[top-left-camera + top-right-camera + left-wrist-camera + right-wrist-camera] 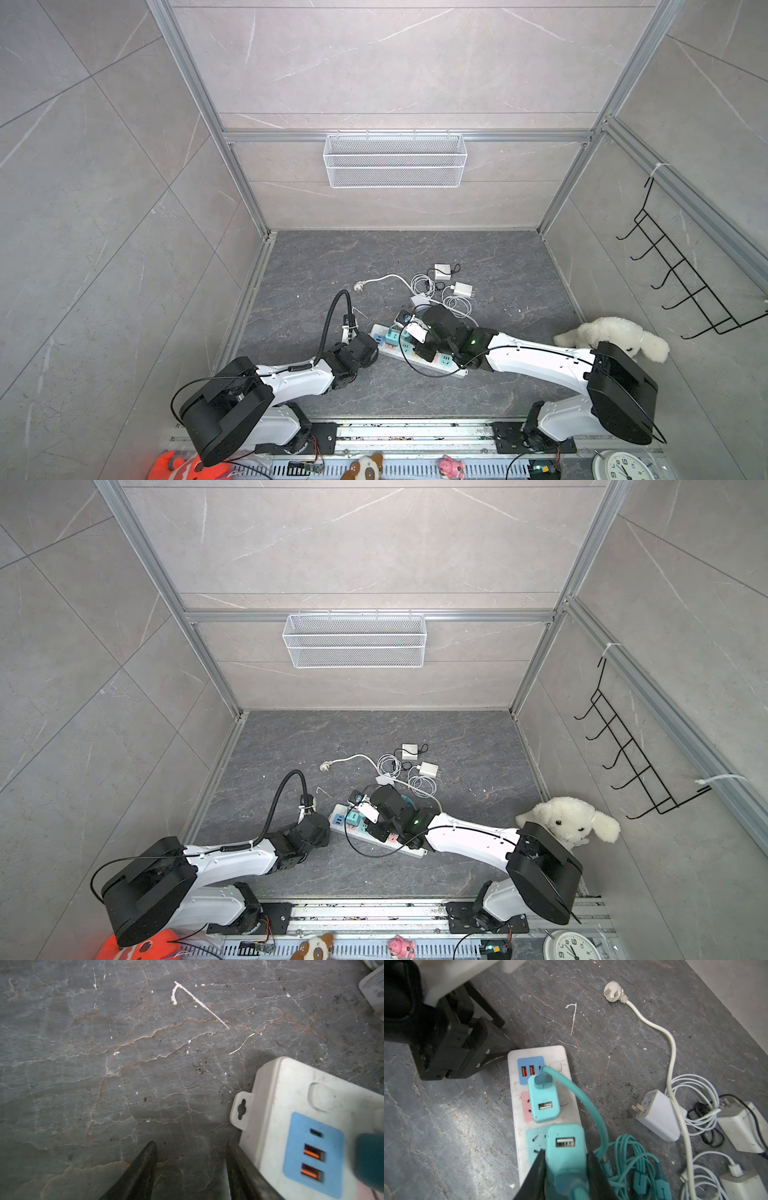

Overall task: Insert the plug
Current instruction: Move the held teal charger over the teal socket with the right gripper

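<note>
A white power strip [517, 1126] lies on the dark stone floor, also seen in both top views [384, 352] [345, 831]. My right gripper [565, 1152] is shut on a teal plug [564, 1136] with a USB port. It holds the plug over the strip's teal socket [534, 1140], whose slots show beside it; the prongs are hidden. Another teal adapter [544, 1101] sits in the pink socket, its cable running from its own top end. My left gripper [190, 1143] is open and holds nothing, with one finger [234, 1159] against the strip's USB end.
A white three-pin plug [613, 994] on a cord, white chargers [658, 1115] [741, 1126] and coiled white cables lie behind the strip. A teal cable coil [633, 1159] lies beside it. A plush dog [615, 336] sits right, and a wire basket [395, 160] hangs on the back wall.
</note>
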Robot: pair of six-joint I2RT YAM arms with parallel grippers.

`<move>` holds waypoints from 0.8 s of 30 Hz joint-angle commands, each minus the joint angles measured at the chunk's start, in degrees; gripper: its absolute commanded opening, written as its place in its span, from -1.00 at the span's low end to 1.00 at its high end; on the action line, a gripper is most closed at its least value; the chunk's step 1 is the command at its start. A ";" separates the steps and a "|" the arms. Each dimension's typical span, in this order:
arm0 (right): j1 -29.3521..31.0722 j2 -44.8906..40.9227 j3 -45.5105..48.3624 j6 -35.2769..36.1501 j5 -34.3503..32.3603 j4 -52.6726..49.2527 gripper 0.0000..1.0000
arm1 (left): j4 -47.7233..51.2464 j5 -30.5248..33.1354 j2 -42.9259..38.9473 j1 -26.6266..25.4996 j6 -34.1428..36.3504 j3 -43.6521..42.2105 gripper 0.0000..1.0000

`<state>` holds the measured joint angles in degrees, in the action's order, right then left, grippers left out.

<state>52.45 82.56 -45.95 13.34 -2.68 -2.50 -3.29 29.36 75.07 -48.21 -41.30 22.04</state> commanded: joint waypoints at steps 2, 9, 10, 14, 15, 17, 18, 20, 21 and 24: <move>-2.74 -0.67 0.10 1.77 -0.52 2.84 -0.93 | -2.26 -0.38 -1.00 0.22 1.45 1.71 0.13; -4.59 -1.19 -0.91 1.95 6.44 0.86 -0.93 | -2.61 -0.47 -0.74 0.35 1.49 1.95 0.13; -4.56 -1.33 -0.34 1.82 7.45 1.20 -0.93 | -2.98 -0.67 -0.31 0.39 1.49 1.95 0.12; -4.49 -2.23 2.45 1.04 11.38 4.06 -0.93 | -3.81 -1.30 1.27 0.38 1.57 2.60 0.12; -4.46 -2.38 2.83 0.90 11.97 4.42 -0.93 | -3.83 -1.28 1.52 0.33 1.65 2.82 0.12; -4.54 -2.43 3.39 0.83 12.93 5.12 -0.92 | -3.84 -1.36 1.79 0.38 1.88 3.07 0.12; -4.51 -2.31 3.50 0.81 13.05 5.33 -0.92 | -3.83 -1.37 1.75 0.37 2.00 3.18 0.12; -4.52 -1.88 3.42 0.89 13.38 5.48 -0.93 | -3.81 -1.42 1.67 0.39 2.11 3.22 0.12; -4.49 -1.49 3.42 0.92 13.64 5.48 -0.93 | -3.79 -1.50 1.63 0.39 2.13 3.25 0.12; -4.52 -1.19 3.99 0.90 13.96 6.45 -0.93 | -3.55 -1.35 1.20 0.44 2.13 3.10 0.12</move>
<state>47.70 81.41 -42.65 14.63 9.47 1.15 -4.56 28.29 76.40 -47.94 -40.03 23.46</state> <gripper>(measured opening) 0.281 0.558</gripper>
